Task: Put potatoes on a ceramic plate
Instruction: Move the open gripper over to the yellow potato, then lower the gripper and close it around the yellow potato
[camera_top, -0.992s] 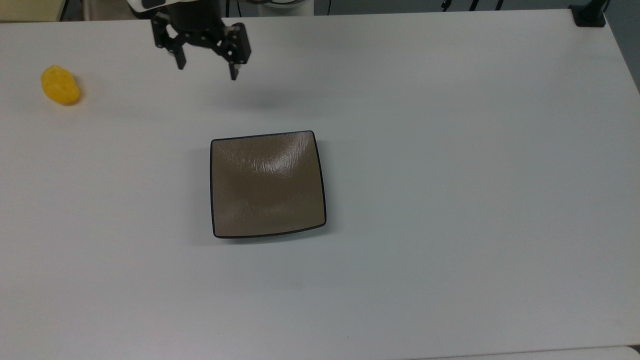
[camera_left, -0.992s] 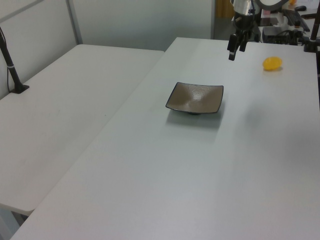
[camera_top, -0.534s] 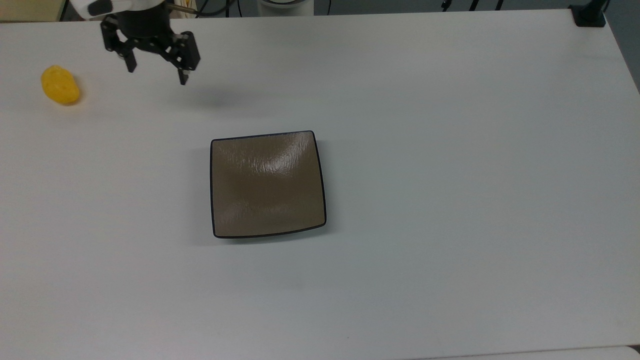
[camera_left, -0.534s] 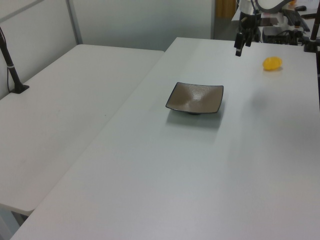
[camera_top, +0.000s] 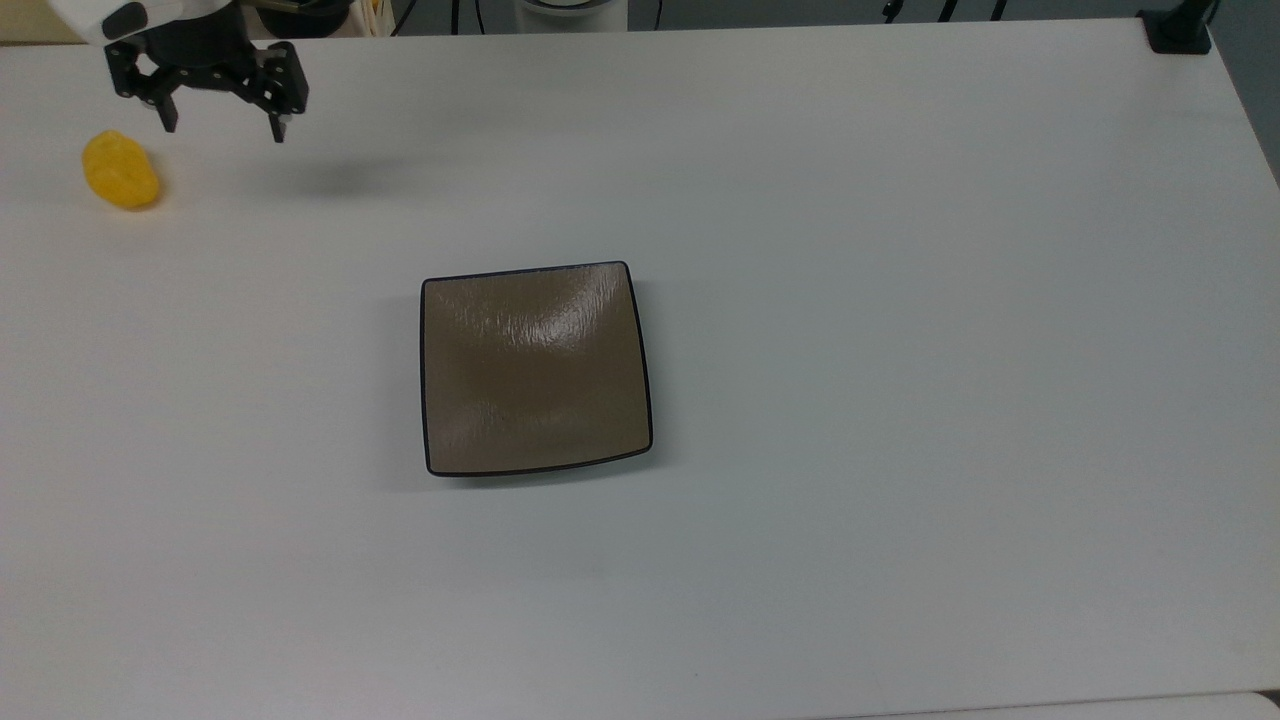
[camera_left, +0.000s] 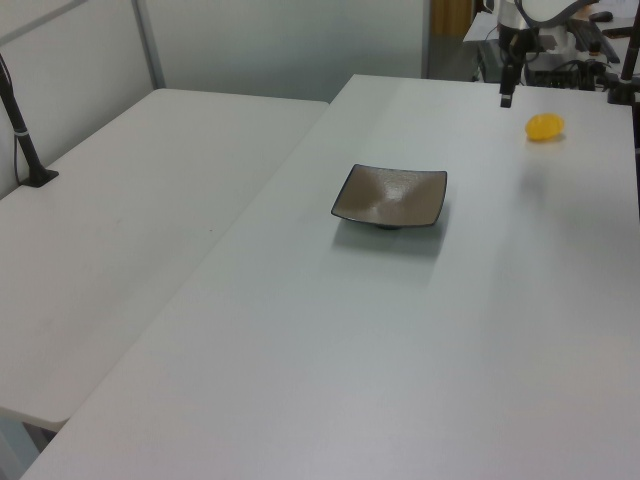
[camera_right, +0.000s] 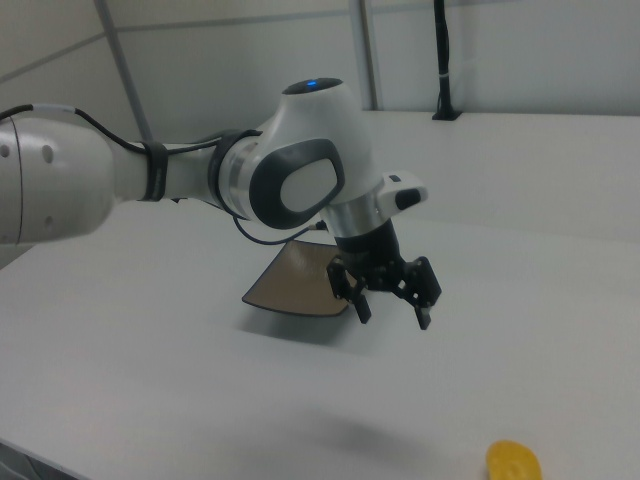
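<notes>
A bright yellow oval potato (camera_top: 120, 171) lies on the white table at the top view's far left; it also shows at the left view's upper right (camera_left: 545, 126) and at the right view's bottom edge (camera_right: 514, 463). The square brown ceramic plate (camera_top: 535, 367) with a thin dark rim sits near the table's middle (camera_left: 391, 196), partly hidden behind the arm in the right view (camera_right: 290, 281). My gripper (camera_top: 224, 130) hangs open and empty above the table, a little to the right of the potato in the top view (camera_right: 394, 316).
The white table (camera_top: 900, 300) stretches wide around the plate. A black clamp mount (camera_top: 1178, 28) stands at the top view's upper right corner. A second white table (camera_left: 130, 210) lies to the left view's left, with a black post (camera_left: 24, 140) on it.
My gripper has travelled leftward in the top view, from above the plate's far side to close beside the potato. Its fingers stayed open. Plate and potato have not moved.
</notes>
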